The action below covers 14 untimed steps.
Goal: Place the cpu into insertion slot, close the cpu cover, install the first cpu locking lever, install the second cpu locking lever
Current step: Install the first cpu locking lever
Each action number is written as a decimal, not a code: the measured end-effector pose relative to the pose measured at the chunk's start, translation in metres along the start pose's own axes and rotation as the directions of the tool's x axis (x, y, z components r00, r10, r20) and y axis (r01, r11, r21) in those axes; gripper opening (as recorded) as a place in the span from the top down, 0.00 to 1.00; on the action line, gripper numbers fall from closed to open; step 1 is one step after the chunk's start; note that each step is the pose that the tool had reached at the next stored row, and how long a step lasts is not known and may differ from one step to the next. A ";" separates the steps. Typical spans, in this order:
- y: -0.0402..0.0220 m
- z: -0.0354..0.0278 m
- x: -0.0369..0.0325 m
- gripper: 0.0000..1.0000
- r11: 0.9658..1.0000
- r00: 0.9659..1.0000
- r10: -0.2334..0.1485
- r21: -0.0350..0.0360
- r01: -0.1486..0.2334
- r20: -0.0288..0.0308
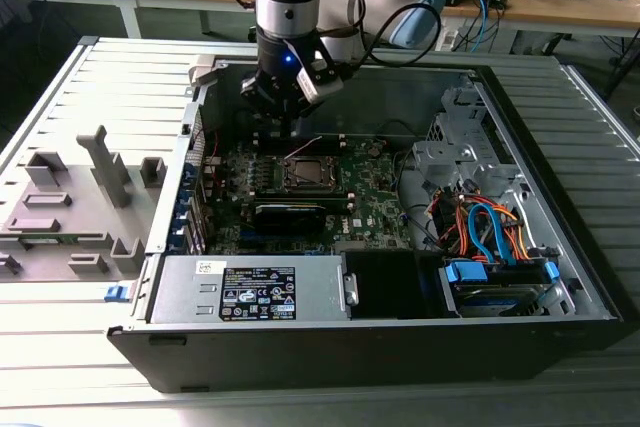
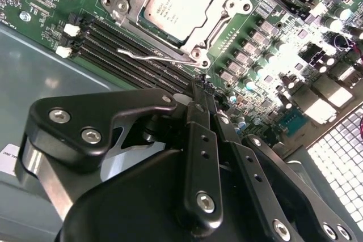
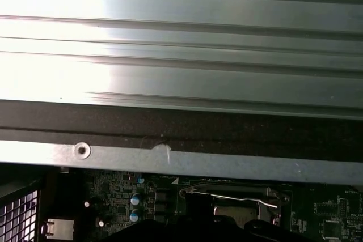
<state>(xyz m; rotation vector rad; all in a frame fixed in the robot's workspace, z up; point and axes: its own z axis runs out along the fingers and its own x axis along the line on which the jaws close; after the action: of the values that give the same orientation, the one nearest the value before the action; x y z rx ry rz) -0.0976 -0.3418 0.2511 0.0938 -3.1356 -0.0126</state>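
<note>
We see a ribbed grey tabletop point(image 1: 60, 347) in front and a cluttered wooden workbench point(image 1: 600, 9) along the back.

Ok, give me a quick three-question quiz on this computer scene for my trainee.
1. True or false: the cpu is lying in the insertion slot.
2. The end effector is: A) gripping the cpu; B) over the green circuit board beside the socket, holding nothing; C) outside the computer case.
3. Fill in: in the exterior view, the blue and orange cables lie to the view's ___ of the insertion slot.

Key: 1 true; 2 B; 3 right.
</note>
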 end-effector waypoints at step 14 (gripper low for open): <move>-0.0002 0.0068 -0.0016 0.89 1.000 1.000 -0.005 0.000 0.005 0.000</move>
<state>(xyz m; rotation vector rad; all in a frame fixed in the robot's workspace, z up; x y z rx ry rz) -0.0960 -0.3418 0.2442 0.1015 -3.1353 -0.0124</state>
